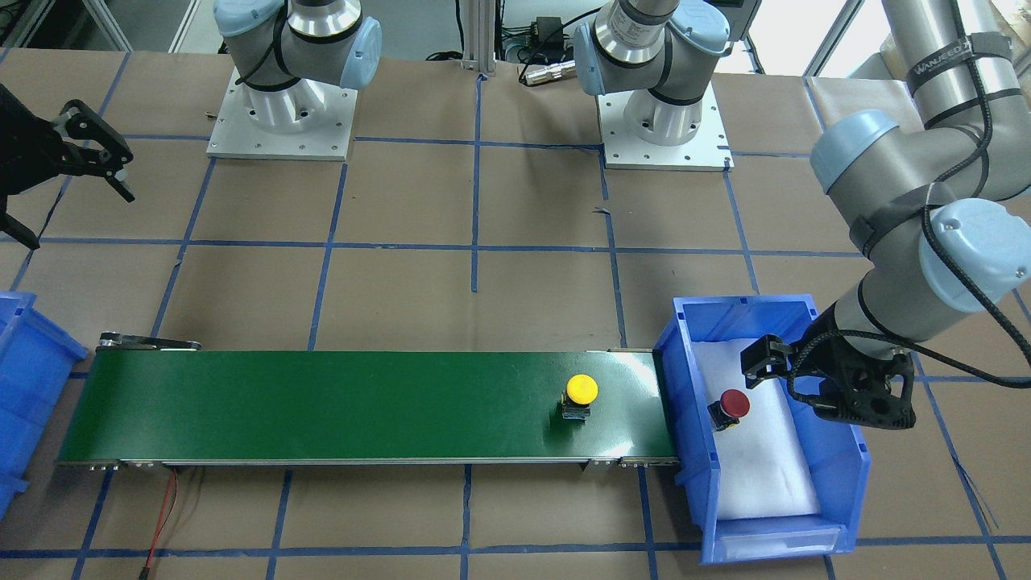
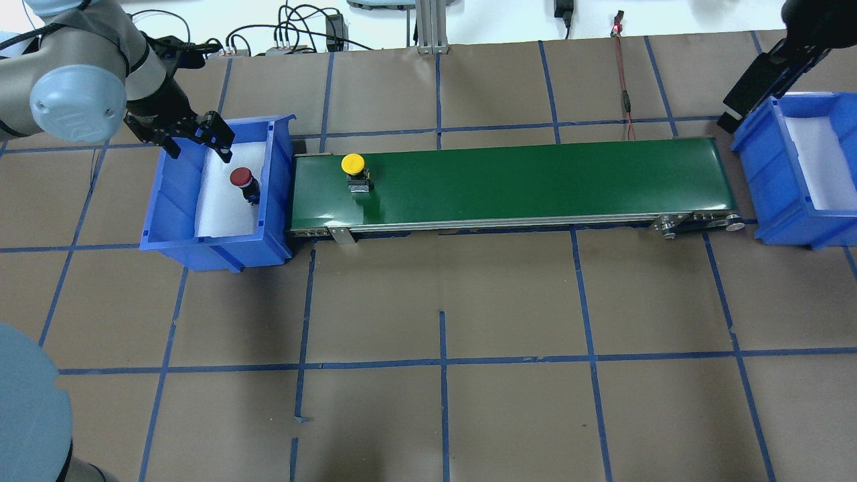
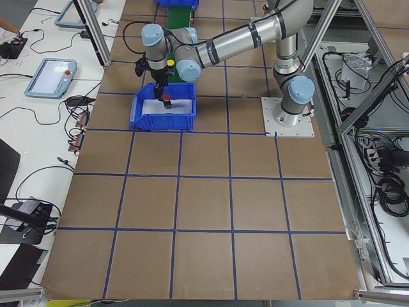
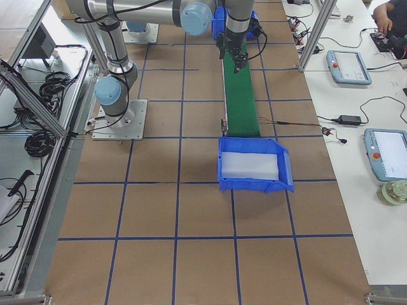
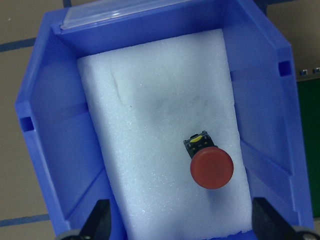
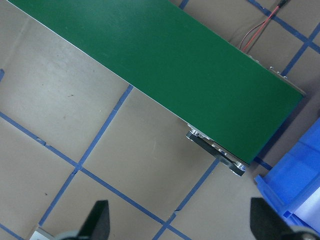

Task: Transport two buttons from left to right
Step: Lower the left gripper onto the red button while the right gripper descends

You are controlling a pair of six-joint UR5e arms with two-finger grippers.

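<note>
The red button [image 5: 211, 166] stands on white foam inside the left blue bin [image 2: 174, 201], also seen as the red button [image 1: 731, 405] in the front view. My left gripper [image 5: 182, 225] hovers open just above that bin, its fingers [image 2: 217, 134] apart and holding nothing. The yellow button [image 2: 353, 166] stands upright on the green conveyor belt [image 2: 535, 181], close to the bin end; the front view shows the yellow button [image 1: 581, 392] as well. My right gripper [image 1: 72, 197] hangs open and empty above the table near the belt's other end.
A second blue bin [image 2: 763, 161] lined with white foam sits past the belt's right end. A red and black cable [image 2: 624, 94] runs from the belt to the back of the table. Both arm bases [image 1: 282, 121] stand in front of the belt. Brown paper with blue tape lines covers the table.
</note>
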